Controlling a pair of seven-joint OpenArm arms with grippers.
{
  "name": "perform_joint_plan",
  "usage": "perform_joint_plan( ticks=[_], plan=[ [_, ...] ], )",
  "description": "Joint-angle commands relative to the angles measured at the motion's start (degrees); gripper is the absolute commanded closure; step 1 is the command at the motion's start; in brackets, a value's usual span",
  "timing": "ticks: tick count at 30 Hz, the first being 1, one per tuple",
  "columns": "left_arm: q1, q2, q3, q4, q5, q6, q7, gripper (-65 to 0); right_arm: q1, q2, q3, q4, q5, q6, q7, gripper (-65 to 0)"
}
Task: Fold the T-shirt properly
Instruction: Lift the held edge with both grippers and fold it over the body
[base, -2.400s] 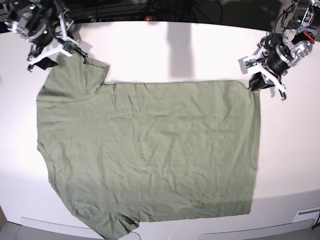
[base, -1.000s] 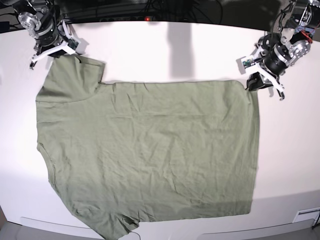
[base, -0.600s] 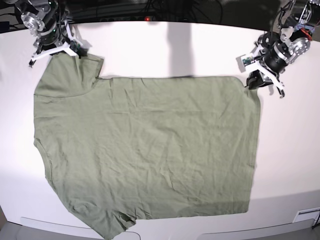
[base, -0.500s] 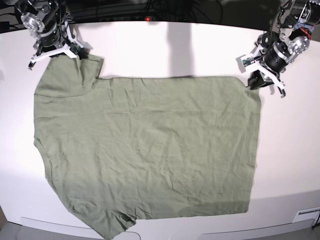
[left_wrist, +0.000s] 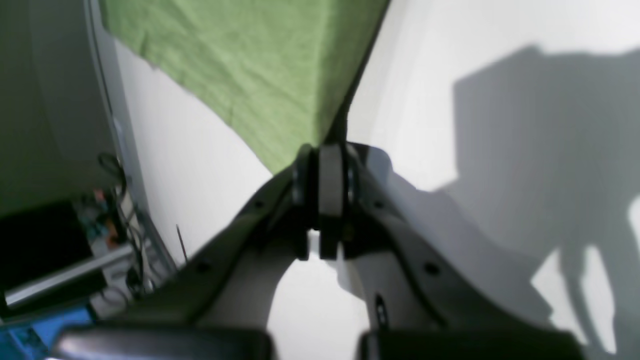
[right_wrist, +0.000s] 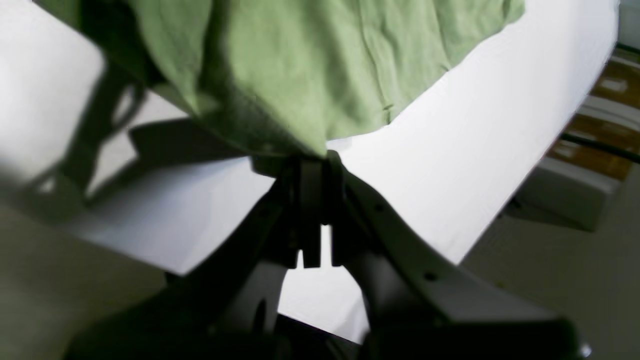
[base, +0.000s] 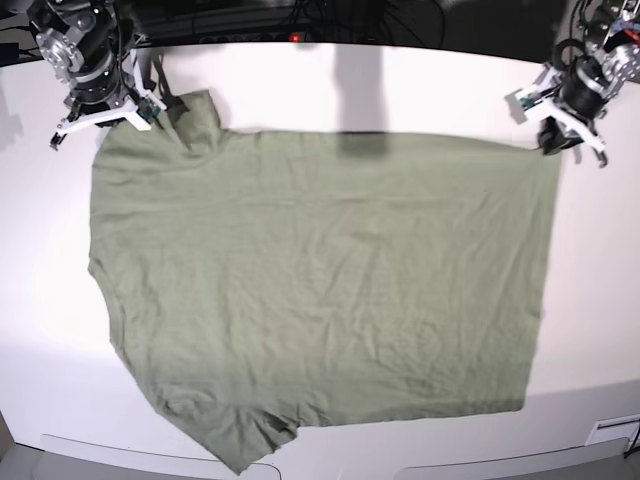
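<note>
Starting at the left of the base view, your right gripper sits at the far-left corner of the white table. Its jaws are pressed together on the sleeve edge of the T-shirt; in the right wrist view, the right gripper has green cloth bunched right at the fingertips, the fabric held well above the table there.

Moving across, the shirt lies spread flat and wrinkled over most of the table. Its long axis runs left to right in the base view: the shoulders and sleeves point to the left, one sleeve at the far-left corner and the other at the near-left edge, while the straight hem runs front to back on the right side.

At the right, your left gripper is at the far hem corner. The left wrist view shows the left gripper with its jaws closed tight, the pointed corner of the cloth pinched between them.
</note>
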Motion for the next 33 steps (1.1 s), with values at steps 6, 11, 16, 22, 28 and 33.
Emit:
perform_joint_plan(
  ticks=[6, 11, 16, 22, 28, 33],
  plan=[
    [5.44, -0.87, -5.81, 2.75, 0.02, -0.63, -1.22, 0.0, -4.42, 0.94, 0.50, 5.97, -1.36, -0.66, -1.31, 0.0],
    [7.93, -0.87, -6.99, 6.34, 0.00, -0.59, -1.70, 0.0, -7.41, 0.94, 1.77, 11.08, -3.41, -0.79, -3.19, 0.0],
    [7.54, -0.74, -6.97, 10.54, -7.17, 6.56, 4.11, 0.0, -7.34, -0.22, 4.96, 13.75, -3.39, -5.27, -3.17, 0.0],
    [5.09, -0.70, -6.97, 11.45, -9.55, 7.67, 3.89, 0.0, -3.69, -3.54, 5.68, 9.03, 1.01, -5.14, 3.10, 0.0],
    [0.13, 0.35, -6.97, 11.43, -18.21, 7.63, 3.89, 0.0, 7.39, -7.74, 5.68, 0.04, 6.97, -3.19, 6.75, 0.0],
    [-4.94, 5.79, -6.97, 11.39, -23.02, 7.41, 4.20, 0.0, 16.98, -11.74, 5.68, -6.62, 10.23, 1.55, 8.00, 0.0]
  ],
)
